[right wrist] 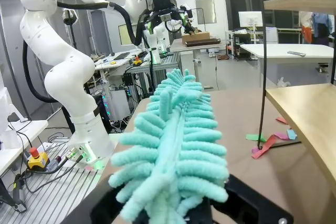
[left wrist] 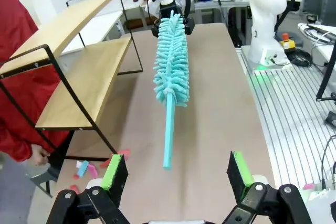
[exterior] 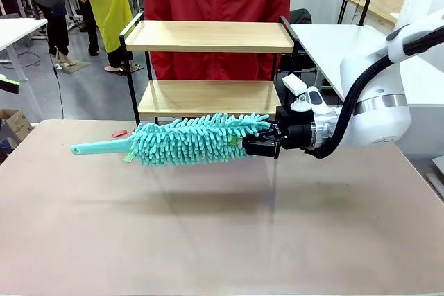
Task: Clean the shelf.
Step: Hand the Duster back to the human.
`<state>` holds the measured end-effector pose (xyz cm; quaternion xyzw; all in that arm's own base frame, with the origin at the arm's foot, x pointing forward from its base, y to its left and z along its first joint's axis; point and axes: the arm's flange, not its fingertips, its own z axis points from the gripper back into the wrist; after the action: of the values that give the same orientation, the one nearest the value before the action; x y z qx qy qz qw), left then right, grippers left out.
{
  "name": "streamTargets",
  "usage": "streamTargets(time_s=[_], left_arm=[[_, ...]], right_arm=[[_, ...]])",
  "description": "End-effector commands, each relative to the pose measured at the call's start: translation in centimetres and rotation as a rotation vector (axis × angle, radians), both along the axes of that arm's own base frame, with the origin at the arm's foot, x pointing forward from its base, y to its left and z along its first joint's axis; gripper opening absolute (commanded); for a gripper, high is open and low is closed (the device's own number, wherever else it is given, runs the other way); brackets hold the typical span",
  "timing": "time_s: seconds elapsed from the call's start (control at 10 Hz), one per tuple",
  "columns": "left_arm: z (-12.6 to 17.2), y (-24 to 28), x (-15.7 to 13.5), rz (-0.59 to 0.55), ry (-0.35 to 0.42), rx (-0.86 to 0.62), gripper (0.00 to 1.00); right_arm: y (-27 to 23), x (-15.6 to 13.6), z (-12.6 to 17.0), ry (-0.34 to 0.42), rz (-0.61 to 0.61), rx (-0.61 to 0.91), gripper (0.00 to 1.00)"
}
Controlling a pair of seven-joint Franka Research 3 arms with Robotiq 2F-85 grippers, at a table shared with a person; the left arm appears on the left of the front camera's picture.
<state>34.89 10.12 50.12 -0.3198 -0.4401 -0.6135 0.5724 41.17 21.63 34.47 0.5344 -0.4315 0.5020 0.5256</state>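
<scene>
The shelf (exterior: 208,36) stands at the table's far edge, two light wooden boards in a thin black frame. It runs along the left in the left wrist view (left wrist: 84,77) and along the right in the right wrist view (right wrist: 310,114). A fluffy teal duster (exterior: 198,140) hangs level above the table in front of the lower board, its handle pointing left. My right gripper (exterior: 260,145) is shut on its right end. The duster (right wrist: 173,150) stretches away from that wrist. My left gripper (left wrist: 176,182) is open and holds nothing, just short of the duster's handle tip (left wrist: 168,161).
A person in red (exterior: 218,12) stands right behind the shelf. Small coloured scraps (exterior: 119,133) lie on the brown table (exterior: 222,240) near the shelf's left legs (left wrist: 86,169) (right wrist: 270,140). White tables flank the shelf, and people stand at the far left.
</scene>
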Motion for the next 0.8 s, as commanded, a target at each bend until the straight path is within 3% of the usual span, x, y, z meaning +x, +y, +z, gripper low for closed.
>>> streamTargets(time_s=[0.0, 0.1, 0.5, 0.7], left_arm=[[0.3, -0.4, 0.0, -0.009, 0.002, 0.007, 1.00], [0.3, -0.4, 0.0, -0.009, 0.002, 0.007, 1.00], [0.3, -0.4, 0.0, -0.009, 0.002, 0.007, 1.00], [0.3, -0.4, 0.0, -0.009, 0.002, 0.007, 1.00]], right_arm=[[0.1, 0.0, 0.2, 0.002, 0.010, 0.010, 0.00], [0.0, 0.0, 0.0, 0.000, 0.000, 0.000, 0.16], [-0.8, -3.7, 8.0, -0.042, 0.098, 0.203, 0.16], [-2.1, -5.7, 12.4, -0.068, 0.078, 0.287, 0.16]])
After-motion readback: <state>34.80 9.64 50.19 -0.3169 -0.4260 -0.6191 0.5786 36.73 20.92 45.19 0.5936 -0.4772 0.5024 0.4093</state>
